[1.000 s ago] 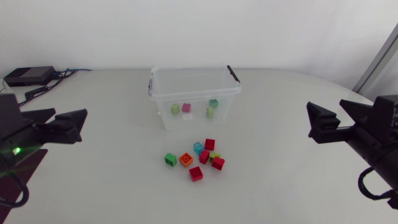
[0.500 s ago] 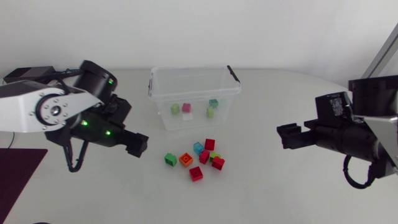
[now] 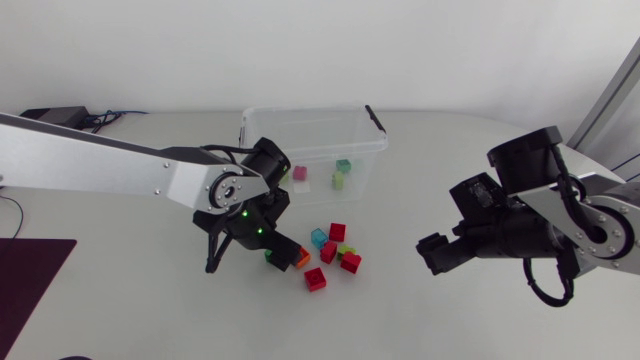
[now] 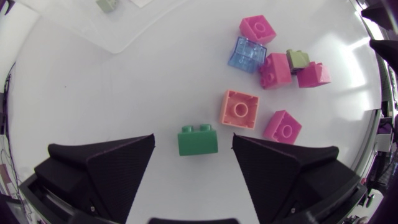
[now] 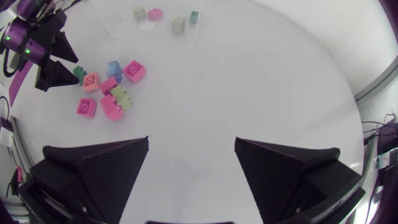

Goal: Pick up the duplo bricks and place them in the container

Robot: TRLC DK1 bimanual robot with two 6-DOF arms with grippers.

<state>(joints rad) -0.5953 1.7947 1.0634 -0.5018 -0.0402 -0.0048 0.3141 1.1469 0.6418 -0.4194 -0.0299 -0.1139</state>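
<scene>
Duplo bricks (image 3: 328,262) lie clustered on the desk (image 3: 470,150) near the container (image 3: 310,150), with bare desk all around them. Your left fingers (image 4: 106,165) stand wide open and hold nothing; the green brick (image 4: 198,140) sits between their tips, touching neither. Your right fingers (image 5: 99,168) are spread and empty too, over open desk well apart from the cluster.

Container (image 3: 315,148): clear glossy plastic. Green brick (image 4: 198,139): smooth opaque plastic; blue brick (image 4: 246,54) translucent. Table (image 3: 150,300): smooth, matt white.
</scene>
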